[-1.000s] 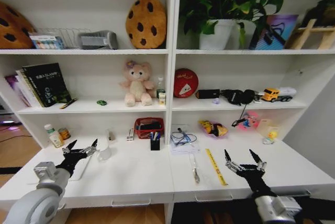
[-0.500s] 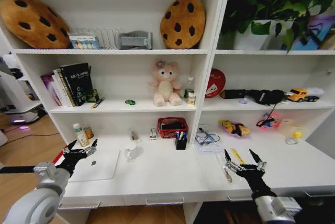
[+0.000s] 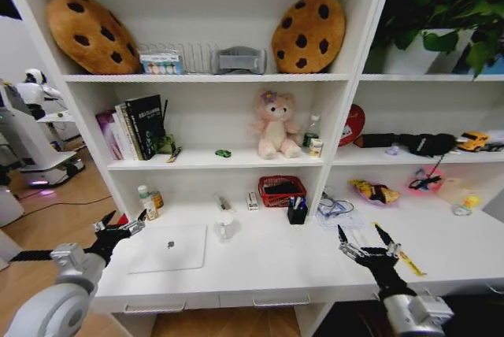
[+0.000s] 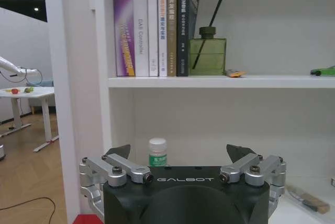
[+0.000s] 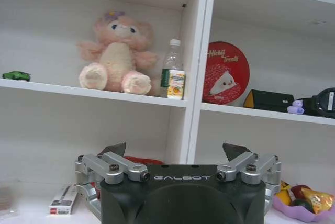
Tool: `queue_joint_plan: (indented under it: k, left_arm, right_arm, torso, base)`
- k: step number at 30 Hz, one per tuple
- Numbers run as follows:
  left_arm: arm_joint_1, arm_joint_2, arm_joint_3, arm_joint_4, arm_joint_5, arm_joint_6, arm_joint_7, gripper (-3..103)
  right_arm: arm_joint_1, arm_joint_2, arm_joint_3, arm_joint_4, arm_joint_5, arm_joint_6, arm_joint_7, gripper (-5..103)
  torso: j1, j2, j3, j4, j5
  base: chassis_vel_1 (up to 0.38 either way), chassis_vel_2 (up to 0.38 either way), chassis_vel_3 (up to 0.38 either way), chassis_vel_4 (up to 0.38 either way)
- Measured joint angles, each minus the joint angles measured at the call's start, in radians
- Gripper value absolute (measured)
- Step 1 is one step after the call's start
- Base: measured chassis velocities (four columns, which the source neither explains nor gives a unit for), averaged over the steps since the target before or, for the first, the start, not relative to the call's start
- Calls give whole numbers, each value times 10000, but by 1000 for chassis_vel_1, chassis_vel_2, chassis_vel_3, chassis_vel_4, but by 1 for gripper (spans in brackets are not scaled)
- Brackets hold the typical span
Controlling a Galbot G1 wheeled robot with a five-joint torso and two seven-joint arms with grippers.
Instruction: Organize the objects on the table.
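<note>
A thin silver laptop (image 3: 168, 248) lies flat at the left end of the white table (image 3: 268, 262). My left gripper (image 3: 122, 225) hovers open just off the laptop's left edge; past its fingers a small white bottle (image 4: 157, 152) stands by the wall. Over the table's right half my right gripper (image 3: 367, 237) is open and empty. A yellow ruler (image 3: 409, 262) lies to its right. A clear cup (image 3: 224, 227) and a black pen holder (image 3: 297, 211) stand mid-table. A tiny green toy car (image 3: 224, 153) sits on the shelf above.
A red basket (image 3: 283, 190), small bottles (image 3: 146, 202) and a purple snack dish (image 3: 376, 192) line the back of the table. The shelf above holds books (image 3: 134, 126), a pink bear (image 3: 274, 124) and a red tin (image 5: 225, 72). Another robot (image 3: 31, 132) stands at the far left.
The head camera has swung left, so the whole scene has shifted right. Both grippers stay open in the same pose.
</note>
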Motion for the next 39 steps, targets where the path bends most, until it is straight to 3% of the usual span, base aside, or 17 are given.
queue_joint_plan:
  k: [12,39]
  left_arm:
    - [0,0,0,0,0,0,-3,100]
    - [0,0,1,0,0,0,2,100]
  right_arm:
    - [0,0,-1,0,0,0,-1,100]
    - [0,0,0,0,0,0,-1,100]
  torso:
    - [0,0,0,-2,-8]
    - [1,0,0,-1,-3]
  base:
    - [176,176,-179,-177]
    - [2,-6,0,-1]
